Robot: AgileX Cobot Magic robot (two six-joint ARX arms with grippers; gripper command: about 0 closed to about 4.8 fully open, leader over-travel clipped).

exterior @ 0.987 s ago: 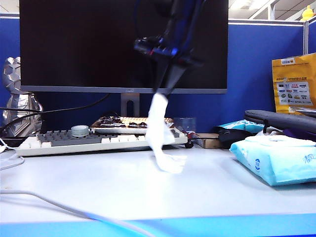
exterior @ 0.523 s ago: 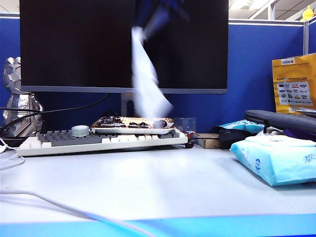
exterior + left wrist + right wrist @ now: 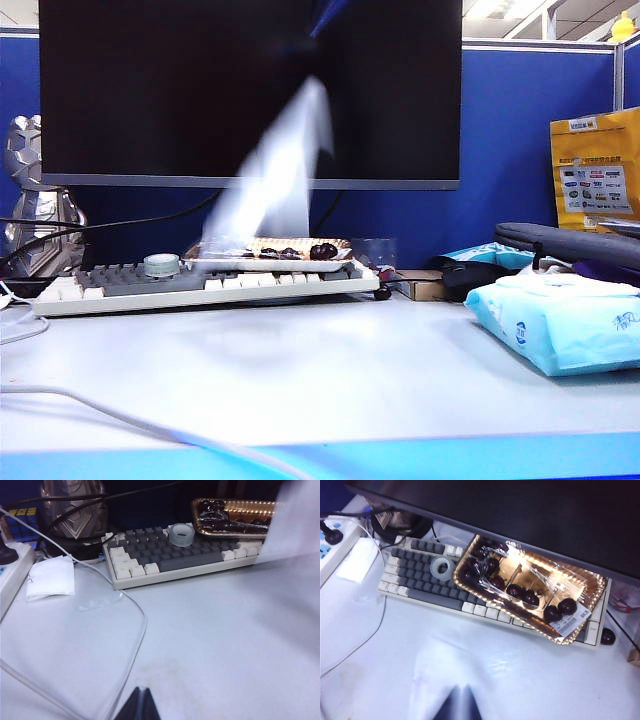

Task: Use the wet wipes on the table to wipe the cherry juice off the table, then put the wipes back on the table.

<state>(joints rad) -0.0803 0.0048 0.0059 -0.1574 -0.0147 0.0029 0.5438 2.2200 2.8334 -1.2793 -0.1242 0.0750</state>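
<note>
wet wipes (image 3: 278,175) | hung blurred above the keyboard (image 3: 200,283) near the table's (image 3: 330,370) rear edge | right gripper (image 3: 461,703) clamped on them | left gripper (image 3: 140,709) pressed together, empty | sheet to be lowered flat, released gently.

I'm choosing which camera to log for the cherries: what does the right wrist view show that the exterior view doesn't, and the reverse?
Only the right wrist view looks down into the cherry tray, showing a price label, and shows the shut right gripper on the wet wipes. Only the exterior view shows the light blue pack and yellow bag. Both show the keyboard, tape roll and table.
</note>
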